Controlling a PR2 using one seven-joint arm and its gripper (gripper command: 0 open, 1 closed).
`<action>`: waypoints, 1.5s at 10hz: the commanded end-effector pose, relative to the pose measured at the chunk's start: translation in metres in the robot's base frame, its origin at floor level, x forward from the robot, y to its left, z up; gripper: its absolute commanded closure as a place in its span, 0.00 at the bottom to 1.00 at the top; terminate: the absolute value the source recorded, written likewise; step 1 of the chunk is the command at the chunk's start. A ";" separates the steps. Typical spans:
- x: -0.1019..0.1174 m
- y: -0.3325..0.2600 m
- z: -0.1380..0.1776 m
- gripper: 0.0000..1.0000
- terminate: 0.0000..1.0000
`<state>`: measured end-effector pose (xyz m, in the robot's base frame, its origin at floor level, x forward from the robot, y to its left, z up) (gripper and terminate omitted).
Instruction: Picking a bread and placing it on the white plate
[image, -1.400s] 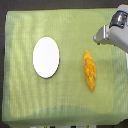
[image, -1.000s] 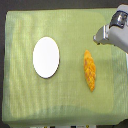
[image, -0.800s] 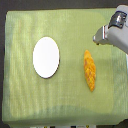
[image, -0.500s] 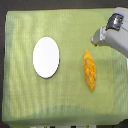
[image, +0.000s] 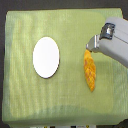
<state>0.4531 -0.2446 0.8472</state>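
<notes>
While unlifted, long golden-orange braided bread (image: 90, 71) lying flat toward green cloth surface's (image: 30, 100) right edge. Grey gripper (image: 90, 48) over its upper end, jaw state unreadable. Plain white oval plate (image: 46, 57) left-centre, bare, awaiting loaf.

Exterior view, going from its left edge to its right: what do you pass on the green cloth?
White plate → bread → the robot's hand, coming in from the view's right, its tip over the bread's upper end.
</notes>
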 end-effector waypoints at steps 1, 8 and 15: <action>-0.017 0.020 -0.048 0.00 0.00; -0.031 0.027 -0.091 0.00 0.00; -0.036 0.018 -0.122 0.00 0.00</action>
<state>0.4190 -0.2201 0.7455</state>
